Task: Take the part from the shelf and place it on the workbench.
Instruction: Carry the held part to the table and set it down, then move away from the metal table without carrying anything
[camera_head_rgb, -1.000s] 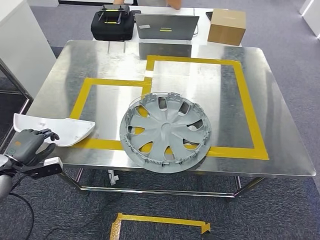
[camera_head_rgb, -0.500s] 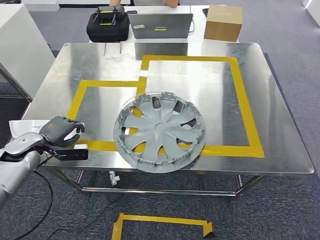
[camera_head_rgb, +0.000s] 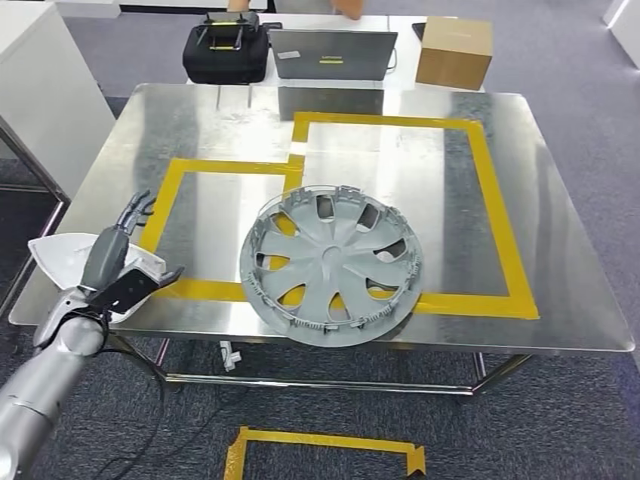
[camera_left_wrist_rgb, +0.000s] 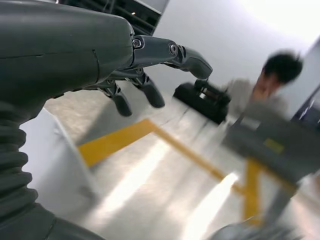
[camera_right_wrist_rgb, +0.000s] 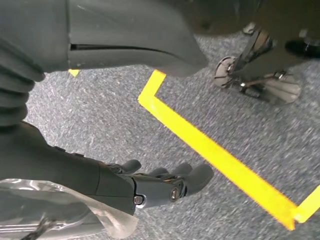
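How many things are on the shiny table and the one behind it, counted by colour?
Grey: 2, hubcap and laptop
White: 1, part
Black: 1, case
Brown: 1, box
Total: 5

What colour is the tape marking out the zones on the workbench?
Yellow. The tape outlines rectangles on the metal workbench; the head view shows it best.

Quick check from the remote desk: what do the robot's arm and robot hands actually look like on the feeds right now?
The left arm is a smooth silver tube. The left robot hand has a dark grey back, slim dark jointed fingers with visible pivot screws, and a grey ribbed cover at the wrist. The right robot hand looks the same: dark grey shell, dark fingers with small round screws.
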